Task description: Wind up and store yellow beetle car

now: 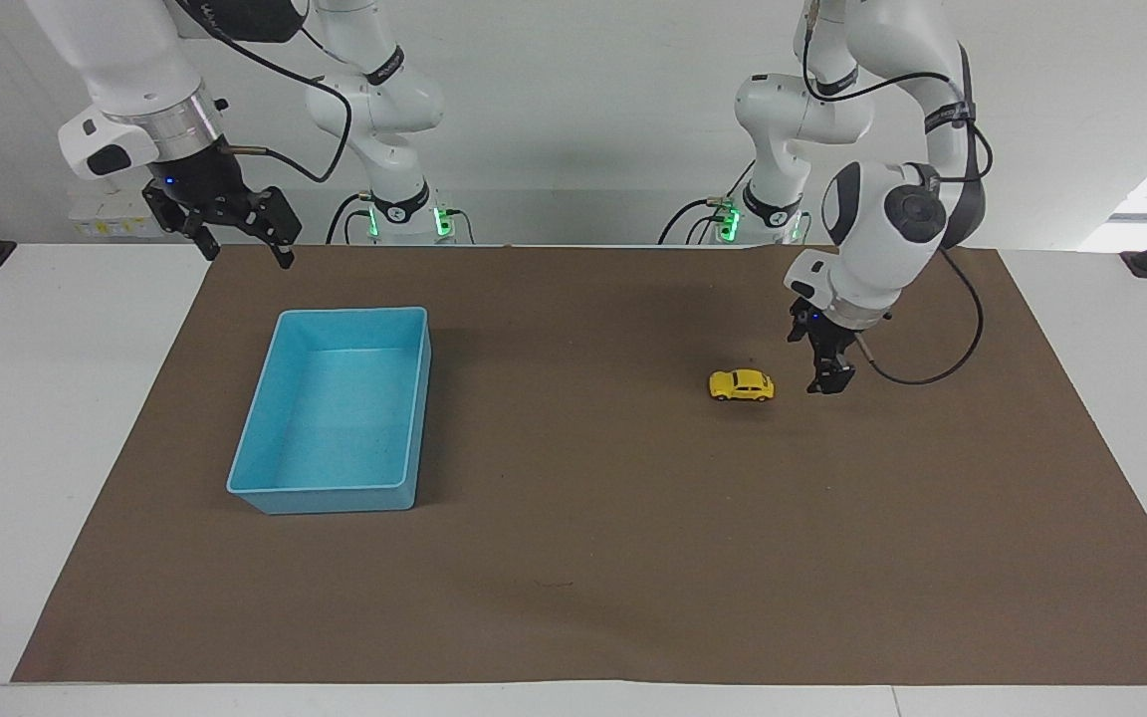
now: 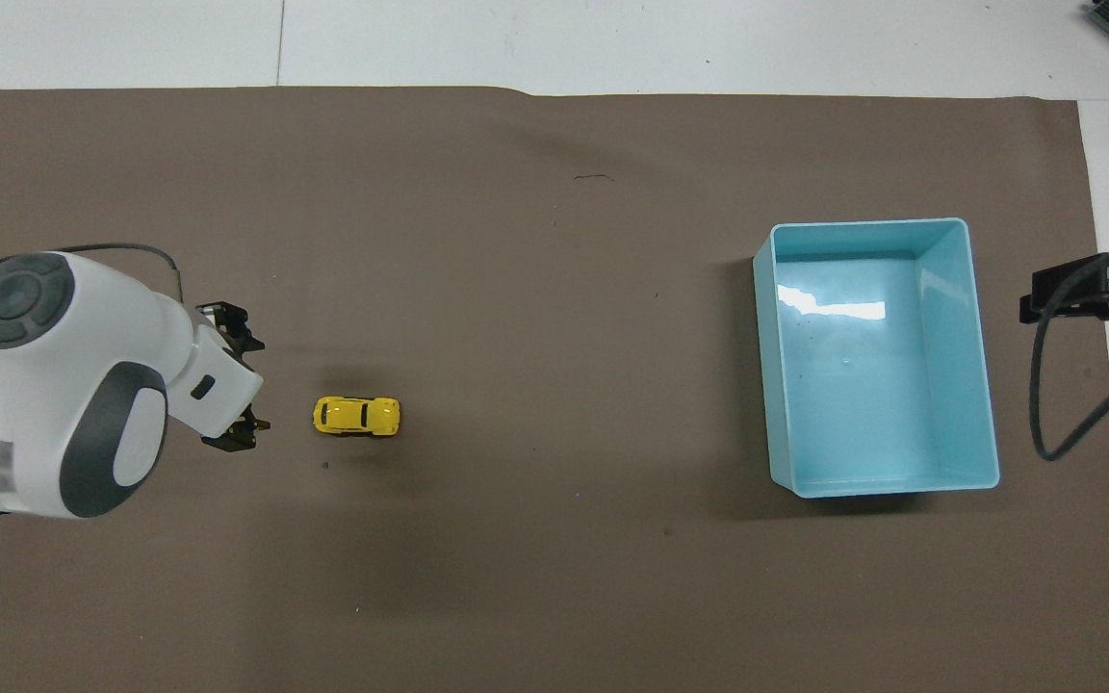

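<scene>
The yellow beetle car (image 1: pixel 742 385) (image 2: pixel 356 416) stands on its wheels on the brown mat (image 1: pixel 583 558), free of any grip. My left gripper (image 1: pixel 817 360) (image 2: pixel 242 377) hovers low over the mat just beside the car, toward the left arm's end of the table. Its fingers are open with nothing between them and there is a small gap to the car. My right gripper (image 1: pixel 247 251) (image 2: pixel 1089 294) waits open and raised over the mat's edge beside the blue bin (image 1: pixel 330 498) (image 2: pixel 887 486), which holds nothing.
The brown mat (image 2: pixel 554 597) covers most of the white table (image 1: pixel 46 398). The blue bin sits toward the right arm's end. A black cable (image 2: pixel 1045 404) loops down from the right gripper beside the bin.
</scene>
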Action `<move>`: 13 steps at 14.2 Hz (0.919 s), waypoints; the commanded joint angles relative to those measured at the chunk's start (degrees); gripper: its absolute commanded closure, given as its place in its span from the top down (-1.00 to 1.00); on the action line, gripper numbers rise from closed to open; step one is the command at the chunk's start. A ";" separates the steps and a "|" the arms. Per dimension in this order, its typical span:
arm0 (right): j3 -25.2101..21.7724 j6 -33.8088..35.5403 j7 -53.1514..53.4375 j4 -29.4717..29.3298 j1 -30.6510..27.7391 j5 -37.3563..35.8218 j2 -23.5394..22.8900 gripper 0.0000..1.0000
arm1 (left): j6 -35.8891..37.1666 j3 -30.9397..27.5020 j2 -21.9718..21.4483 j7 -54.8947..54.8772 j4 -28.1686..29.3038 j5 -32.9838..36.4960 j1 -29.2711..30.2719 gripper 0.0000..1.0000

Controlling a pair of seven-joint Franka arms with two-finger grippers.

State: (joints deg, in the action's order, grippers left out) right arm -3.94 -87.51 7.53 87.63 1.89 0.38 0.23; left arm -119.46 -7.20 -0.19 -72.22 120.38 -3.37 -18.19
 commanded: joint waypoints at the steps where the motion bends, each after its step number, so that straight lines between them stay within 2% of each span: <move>1: 0.34 -0.12 -2.76 -0.27 -0.22 0.24 -0.05 1.00 | 1.94 0.17 -1.92 6.79 -3.55 0.47 3.50 1.00; 5: 0.77 0.23 -8.91 0.08 -0.14 -0.20 0.30 1.00 | 5.45 0.17 -1.83 23.49 -8.30 4.85 4.92 1.00; 8: 1.39 0.76 -14.54 0.70 -0.22 0.15 0.91 1.00 | 8.53 0.17 -1.75 40.87 -13.05 4.95 4.92 1.00; 11: 1.39 0.67 -33.55 2.88 -0.31 0.50 2.14 1.00 | 11.43 0.17 -1.74 61.87 -17.00 4.86 4.92 1.00; 13: 1.48 0.32 -44.65 7.00 -0.22 0.41 4.94 1.00 | 15.63 0.00 -1.92 65.45 -20.51 4.34 5.00 1.00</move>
State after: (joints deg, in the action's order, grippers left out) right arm -2.80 -86.82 -27.76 89.35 1.94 0.37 1.13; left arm -108.44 -7.40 -2.42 -11.60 103.80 0.49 -13.71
